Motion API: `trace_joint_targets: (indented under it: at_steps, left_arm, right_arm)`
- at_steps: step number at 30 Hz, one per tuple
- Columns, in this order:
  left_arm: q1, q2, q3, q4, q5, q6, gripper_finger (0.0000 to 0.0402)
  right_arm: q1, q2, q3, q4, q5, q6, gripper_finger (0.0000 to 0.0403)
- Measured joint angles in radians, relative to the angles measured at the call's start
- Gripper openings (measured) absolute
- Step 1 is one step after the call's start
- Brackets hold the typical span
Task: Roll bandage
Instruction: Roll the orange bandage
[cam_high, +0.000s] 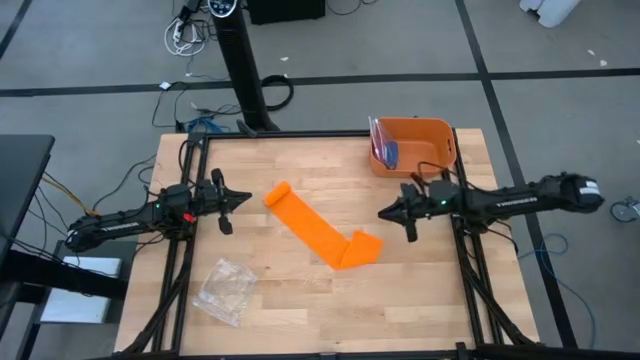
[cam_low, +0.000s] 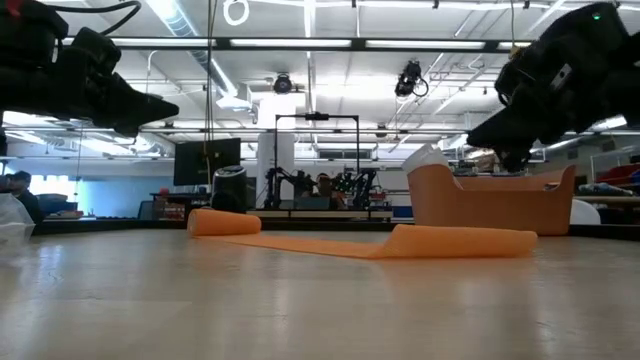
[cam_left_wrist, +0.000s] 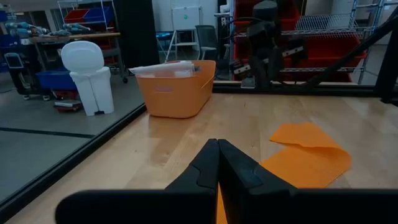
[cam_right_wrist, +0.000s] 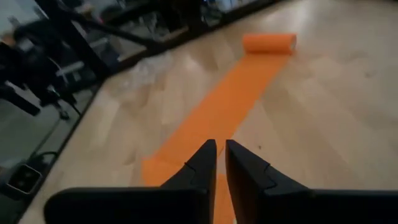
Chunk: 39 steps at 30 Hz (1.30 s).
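Observation:
The orange bandage lies flat on the wooden table as a long slanting strip. Its far-left end is rolled into a small cylinder, and its near-right end is folded over on itself. The low view shows the roll and the fold both resting on the table. My left gripper is shut and empty, hovering above the table just left of the roll. My right gripper is slightly open and empty, hovering right of the folded end. The strip also shows in both wrist views.
An orange plastic bin holding some packets stands at the table's far right corner. A crinkled clear plastic bag lies near the front left. Bare wood lies between the strip and the table's near edge.

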Motion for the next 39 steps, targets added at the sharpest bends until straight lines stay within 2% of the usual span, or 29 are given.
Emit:
trace_joint_targets:
  at_steps: [4, 7, 12, 19, 27, 32, 39]
  left_arm:
    - [0.000, 0.000, 0.000, 0.000, 0.000, 0.000, 0.0012]
    - [0.000, 0.000, 0.000, 0.000, 0.000, 0.000, 0.0012]
    - [0.000, 0.000, 0.000, 0.000, 0.000, 0.000, 0.0012]
    - [0.000, 0.000, 0.000, 0.000, 0.000, 0.000, 0.0012]
    - [0.000, 0.000, 0.000, 0.000, 0.000, 0.000, 0.0012]
    - [0.000, 0.000, 0.000, 0.000, 0.000, 0.000, 0.0012]
    - [0.000, 0.000, 0.000, 0.000, 0.000, 0.000, 0.0012]
  right_arm:
    - [0.070, 0.157, 0.101, -0.013, 0.056, 0.001, 0.0078]
    - [0.117, 0.282, 0.209, -0.116, 0.094, 0.002, 0.0094]
    - [0.155, 0.465, 0.388, -0.365, 0.145, 0.020, 0.0098]
    - [0.163, 0.648, 0.538, -0.511, 0.149, -0.001, 0.0098]
    - [0.154, 0.794, 0.606, -0.599, 0.150, -0.020, 0.0093]
    - [0.152, 0.827, 0.629, -0.602, 0.157, -0.028, 0.0084]
    - [0.151, 0.820, 0.629, -0.610, 0.156, -0.046, 0.0009]
